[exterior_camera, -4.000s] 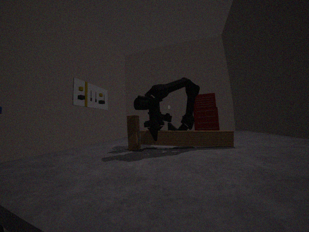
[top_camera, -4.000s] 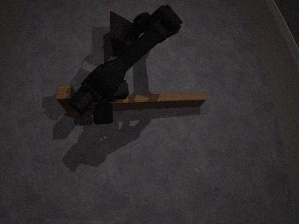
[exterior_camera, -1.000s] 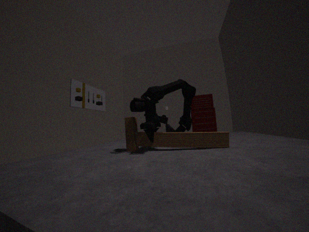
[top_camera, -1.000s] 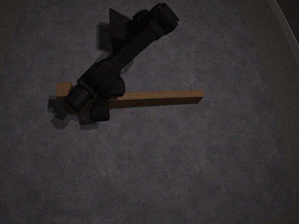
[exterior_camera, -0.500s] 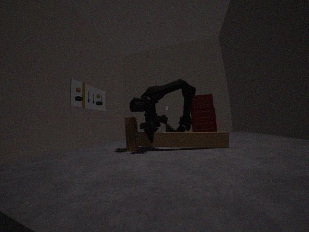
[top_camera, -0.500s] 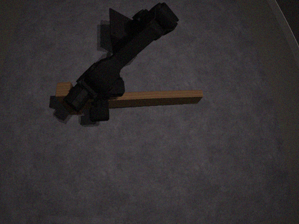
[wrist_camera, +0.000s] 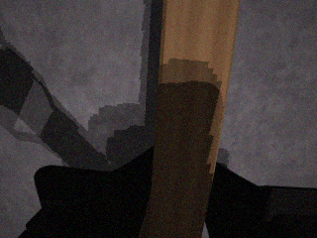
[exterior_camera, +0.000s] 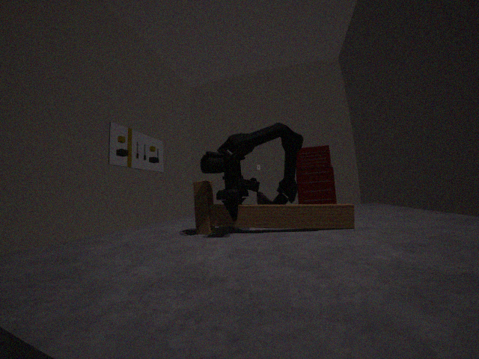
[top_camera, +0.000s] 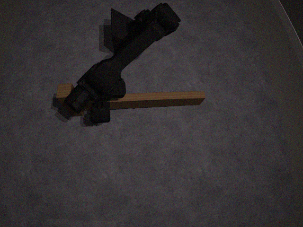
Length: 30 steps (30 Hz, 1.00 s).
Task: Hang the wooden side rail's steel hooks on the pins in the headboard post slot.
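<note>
Should the claw (top_camera: 100, 103) (exterior_camera: 234, 219) (wrist_camera: 174, 153) be opened before both hooks are seated on the pins, the near end could drop or slip from the headboard post (top_camera: 64, 90) (exterior_camera: 202, 206); hook engagement cannot be told, the joint being hidden. The wooden side rail (top_camera: 161, 96) (exterior_camera: 296, 217) (wrist_camera: 198, 37) is gripped between the fingers near its post end, its long remainder extending away from the claw, low along the desk (top_camera: 171, 158) (exterior_camera: 251, 286) (wrist_camera: 277, 99).

Workshop-like room, red tool chest (exterior_camera: 316, 179), tool poster (exterior_camera: 135, 147)
</note>
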Each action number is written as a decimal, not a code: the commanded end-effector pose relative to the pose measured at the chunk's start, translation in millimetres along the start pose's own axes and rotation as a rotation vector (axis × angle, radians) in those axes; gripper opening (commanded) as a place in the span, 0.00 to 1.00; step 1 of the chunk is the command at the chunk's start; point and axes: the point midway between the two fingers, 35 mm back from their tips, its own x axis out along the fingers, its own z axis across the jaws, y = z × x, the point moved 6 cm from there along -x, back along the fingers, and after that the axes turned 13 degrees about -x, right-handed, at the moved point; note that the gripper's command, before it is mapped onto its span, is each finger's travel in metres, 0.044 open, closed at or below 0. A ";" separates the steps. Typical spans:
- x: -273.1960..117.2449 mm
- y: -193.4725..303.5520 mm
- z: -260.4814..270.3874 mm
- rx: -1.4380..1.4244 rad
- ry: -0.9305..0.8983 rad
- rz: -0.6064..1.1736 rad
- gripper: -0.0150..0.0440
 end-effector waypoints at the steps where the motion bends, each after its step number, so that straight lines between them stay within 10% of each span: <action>1: -5.5 3.6 -0.7 -0.005 0.011 0.013 0.25; 30: -4.9 6.4 0.7 -0.005 0.011 0.013 0.25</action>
